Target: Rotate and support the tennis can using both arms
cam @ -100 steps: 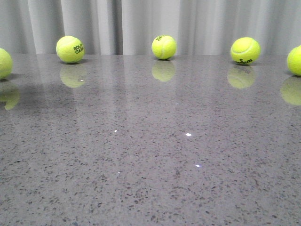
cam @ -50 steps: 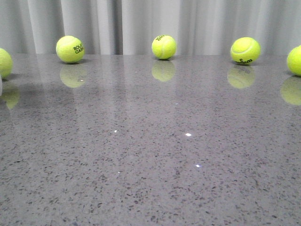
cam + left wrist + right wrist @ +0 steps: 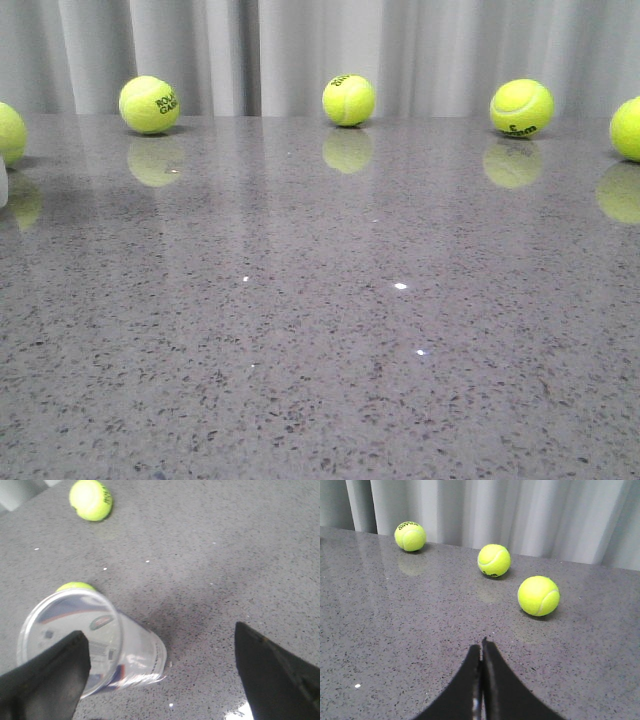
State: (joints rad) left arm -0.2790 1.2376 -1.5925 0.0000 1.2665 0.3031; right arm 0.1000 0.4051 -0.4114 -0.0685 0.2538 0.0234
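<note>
The tennis can [image 3: 127, 647] is a clear plastic cylinder with a white and navy label. In the left wrist view its open mouth faces the camera and its far end rests on the grey table [image 3: 210, 555]. My left gripper [image 3: 160, 631] is open wide above it. One black finger [image 3: 50, 677] overlaps the can's mouth and the other finger [image 3: 275, 672] is well clear of it. My right gripper [image 3: 481, 647] is shut and empty, low over the table. Neither arm shows in the front view, where a pale sliver [image 3: 2, 185] at the left edge may be the can.
Several yellow-green tennis balls lie along the table's back edge [image 3: 149, 104] [image 3: 348, 100] [image 3: 521, 107]. One ball [image 3: 76, 586] sits just behind the can and another [image 3: 91, 499] farther off. Three balls [image 3: 538, 595] lie ahead of the right gripper. A grey curtain [image 3: 320, 50] hangs behind.
A pale sliver has crept into the front view's left edge, beside the leftmost ball. The balls have not moved.
</note>
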